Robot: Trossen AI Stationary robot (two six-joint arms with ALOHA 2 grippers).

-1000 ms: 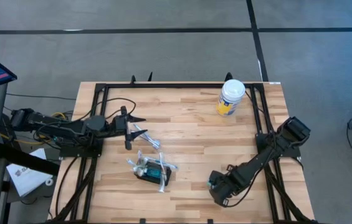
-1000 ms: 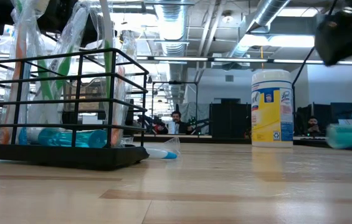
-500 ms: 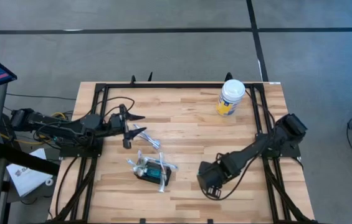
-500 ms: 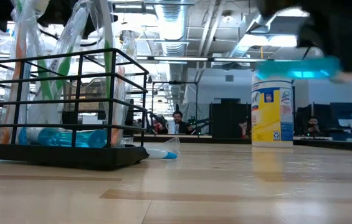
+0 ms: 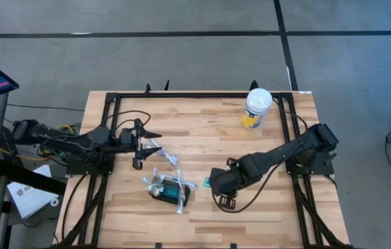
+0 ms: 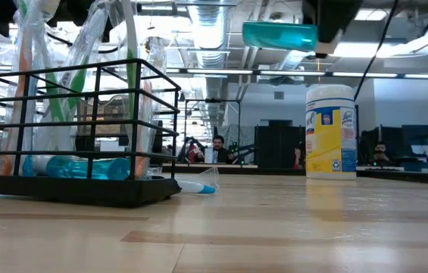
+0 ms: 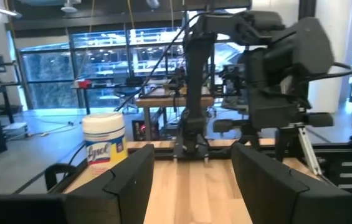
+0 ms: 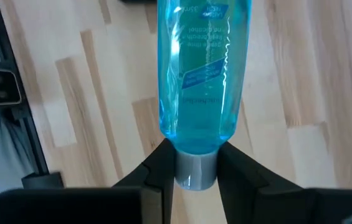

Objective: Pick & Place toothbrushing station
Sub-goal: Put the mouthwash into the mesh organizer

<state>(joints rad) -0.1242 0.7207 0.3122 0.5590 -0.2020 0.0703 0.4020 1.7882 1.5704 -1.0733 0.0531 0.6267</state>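
the right gripper (image 5: 209,183) hangs above the middle of the counter (image 5: 209,138), its fingers (image 8: 163,163) pinched on the grey cap end of a blue mouthwash bottle (image 8: 204,68), which sticks out level toward the left. in the low view the bottle (image 6: 279,35) is well clear of the wood, up near the ceiling lights. the toothbrushing station (image 5: 169,190), a small black wire holder, sits on the counter just left of the bottle's tip, toward the near edge, with wrapped toothbrushes (image 6: 92,45) standing in it and what looks like another blue bottle (image 6: 77,167) lying inside. a loose wrapped toothbrush (image 5: 162,153) lies on the wood a bit farther back. the left gripper (image 5: 138,143) waits over the left part of the counter, fingers spread wide with nothing between them. a white-lidded canister of wipes (image 5: 256,108) stands at the far right
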